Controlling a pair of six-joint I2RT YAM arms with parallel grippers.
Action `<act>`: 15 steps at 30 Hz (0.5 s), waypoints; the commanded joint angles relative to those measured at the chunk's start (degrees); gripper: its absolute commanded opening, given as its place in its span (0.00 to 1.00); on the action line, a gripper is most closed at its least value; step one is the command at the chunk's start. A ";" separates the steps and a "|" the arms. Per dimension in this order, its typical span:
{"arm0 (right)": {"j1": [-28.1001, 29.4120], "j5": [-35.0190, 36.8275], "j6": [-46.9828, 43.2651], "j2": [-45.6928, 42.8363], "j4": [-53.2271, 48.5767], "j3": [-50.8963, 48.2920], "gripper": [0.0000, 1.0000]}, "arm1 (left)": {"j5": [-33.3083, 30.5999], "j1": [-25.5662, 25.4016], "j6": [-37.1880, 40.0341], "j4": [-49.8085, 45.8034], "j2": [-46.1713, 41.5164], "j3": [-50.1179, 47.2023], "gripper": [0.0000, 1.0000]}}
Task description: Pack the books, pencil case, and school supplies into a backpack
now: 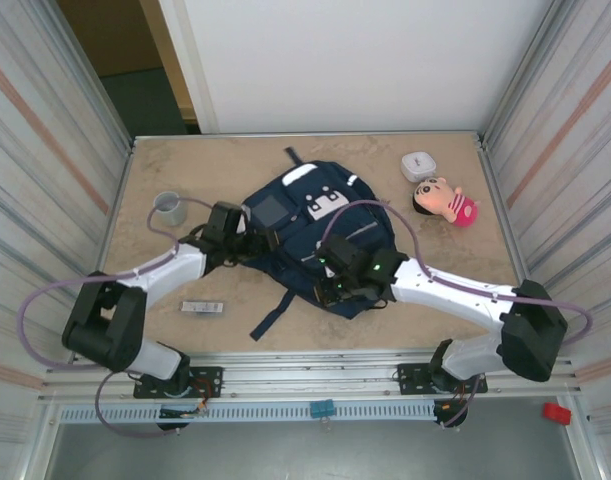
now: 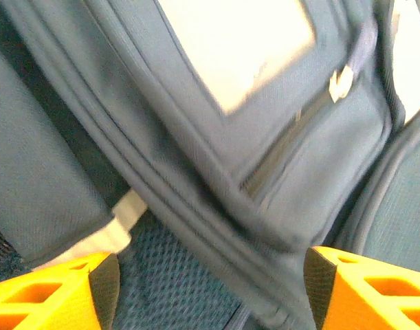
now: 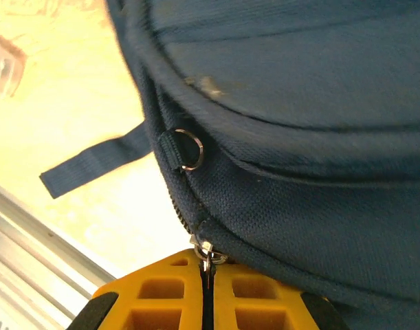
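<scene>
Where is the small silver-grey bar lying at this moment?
In the top view, the silver-grey bar lies on the table's near left, beside the left arm, left of the backpack strap.

Left tool: fingers wide apart, lower frame corners. Right tool: fingers pressed together, pinching zipper pull, bottom centre.

The backpack is matt navy woven cloth. Its ring and zip pull are shiny metal. The left gripper has smooth orange fingers, probably plastic.
</scene>
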 commanded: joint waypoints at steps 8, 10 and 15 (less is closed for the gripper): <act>2.46 -0.41 1.21 10.58 7.36 8.93 0.00 | 7.93 2.99 -2.66 -0.11 -3.96 3.60 0.75; 2.34 -0.56 1.12 10.36 8.05 9.12 0.00 | 10.43 2.54 -6.36 0.27 -8.53 -1.09 0.74; 2.25 -1.14 0.77 9.88 8.74 8.85 0.00 | 10.82 -0.71 -15.66 0.33 -20.06 -11.58 0.70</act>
